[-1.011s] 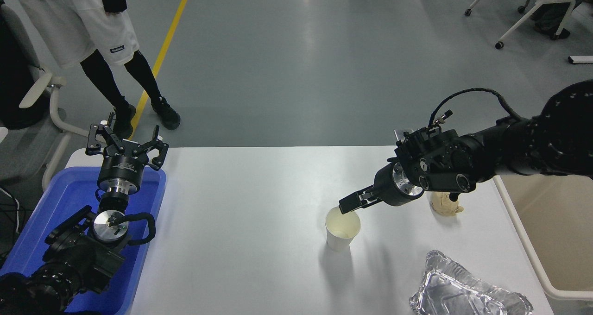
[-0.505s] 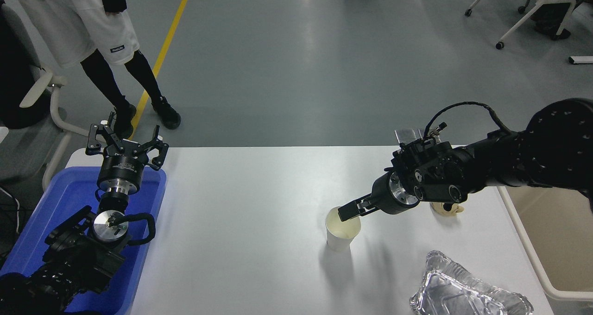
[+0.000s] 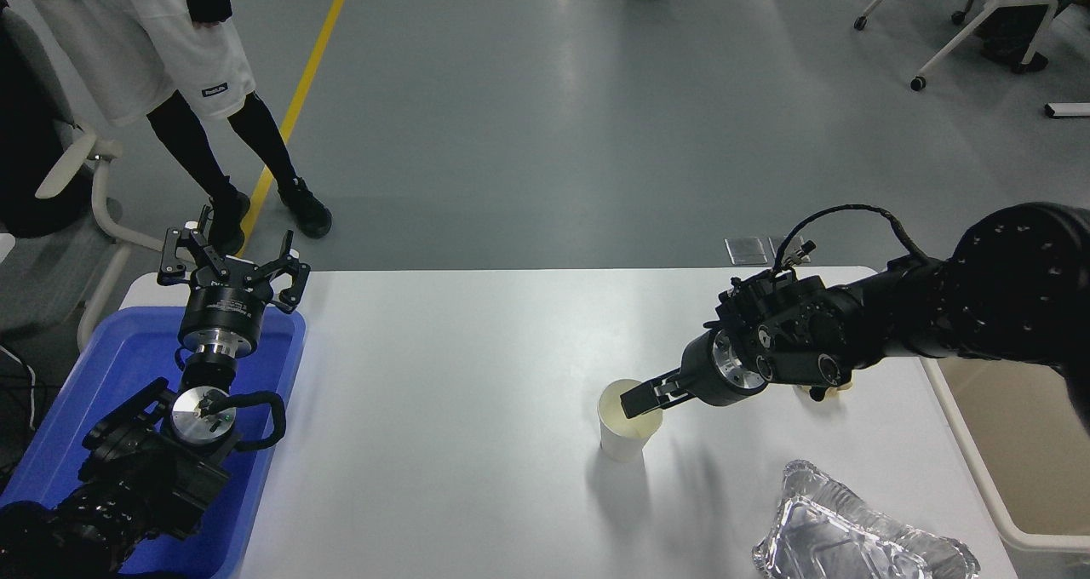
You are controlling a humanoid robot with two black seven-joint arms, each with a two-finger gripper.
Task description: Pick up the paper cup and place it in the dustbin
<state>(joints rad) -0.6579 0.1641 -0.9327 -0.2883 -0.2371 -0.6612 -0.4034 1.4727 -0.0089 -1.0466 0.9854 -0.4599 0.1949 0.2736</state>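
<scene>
The paper cup (image 3: 628,430) stands upright on the white table (image 3: 460,375), right of the middle, its cream inside showing. My right gripper (image 3: 637,402) reaches in from the right and its tip dips over the cup's right rim into the mouth. I cannot tell whether it is closed on the rim. The beige dustbin (image 3: 1026,426) stands beside the table's right edge, only partly in view. My left gripper (image 3: 233,262) is parked open over the blue bin at the lower left.
A blue plastic bin (image 3: 111,375) sits at the table's left end under the left arm. A silver foil tray (image 3: 860,536) lies at the front right. A tan paper wad (image 3: 841,385) peeks out behind the right wrist. A person (image 3: 170,77) stands at the far left.
My right gripper has moved down and slightly left, from just above the cup's rim into its mouth. The cup has stayed in place. The left arm has not moved.
</scene>
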